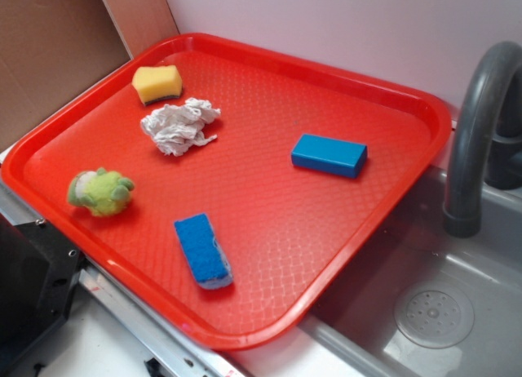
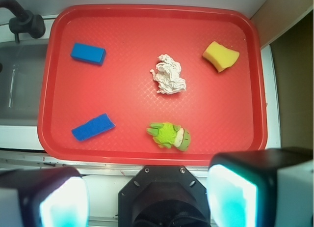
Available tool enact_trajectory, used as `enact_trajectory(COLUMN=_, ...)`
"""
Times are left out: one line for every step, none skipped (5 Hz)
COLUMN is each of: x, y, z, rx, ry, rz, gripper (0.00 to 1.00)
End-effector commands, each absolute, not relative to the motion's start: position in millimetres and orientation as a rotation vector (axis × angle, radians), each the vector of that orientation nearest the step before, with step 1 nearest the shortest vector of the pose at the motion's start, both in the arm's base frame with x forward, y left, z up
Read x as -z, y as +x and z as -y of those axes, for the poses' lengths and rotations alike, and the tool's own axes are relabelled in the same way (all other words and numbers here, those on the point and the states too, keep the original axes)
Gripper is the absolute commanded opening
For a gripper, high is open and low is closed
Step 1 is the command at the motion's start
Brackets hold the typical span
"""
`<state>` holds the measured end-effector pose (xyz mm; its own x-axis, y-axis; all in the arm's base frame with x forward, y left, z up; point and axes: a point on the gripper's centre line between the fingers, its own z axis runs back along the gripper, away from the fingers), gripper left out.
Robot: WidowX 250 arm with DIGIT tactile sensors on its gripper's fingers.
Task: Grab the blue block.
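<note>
I see a red tray (image 1: 269,75) with a textured floor filling most of both views, sitting on a pale table (image 2: 272,114) edge beside a grey sink (image 1: 457,263) with a dark curved faucet (image 1: 473,140). Pale wall behind, brown panel (image 1: 49,51) at the far corner.

Wrist view, left to right: the blue block (image 2: 88,53) lies flat in the tray's far-left part, near the sink side, nothing touching it. Nearer me on the same side is the blue sponge (image 2: 93,127), rough-topped with a pale underside, well apart from the block. Mid-tray sits a crumpled white rag (image 2: 169,74), and closer to the near rim a green plush toy (image 2: 169,135). Yellow sponge (image 2: 221,56) is at the far right.

My claw (image 2: 147,197) hangs over the near rim, outside the tray, fingers (image 2: 235,192) spread wide, gripping nothing. Clear tray floor lies between it and the block.
</note>
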<state>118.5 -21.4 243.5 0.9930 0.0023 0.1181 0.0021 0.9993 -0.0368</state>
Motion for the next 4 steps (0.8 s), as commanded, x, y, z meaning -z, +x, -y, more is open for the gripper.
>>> enact_trajectory(x=-244, y=119, z=21, rx=0.000, ry=-0.037, rz=0.118, gripper=1.00)
enact_trajectory(x=-241, y=130, z=19, rx=0.050, ry=-0.017, rz=0.166, gripper=1.00)
enact_trajectory(x=-238, y=155, z=30, rx=0.260, ry=0.033, rz=0.181, gripper=1.00)
enact_trajectory(x=-231, y=179, z=48, rx=0.490, ry=0.063, rz=0.216, gripper=1.00)
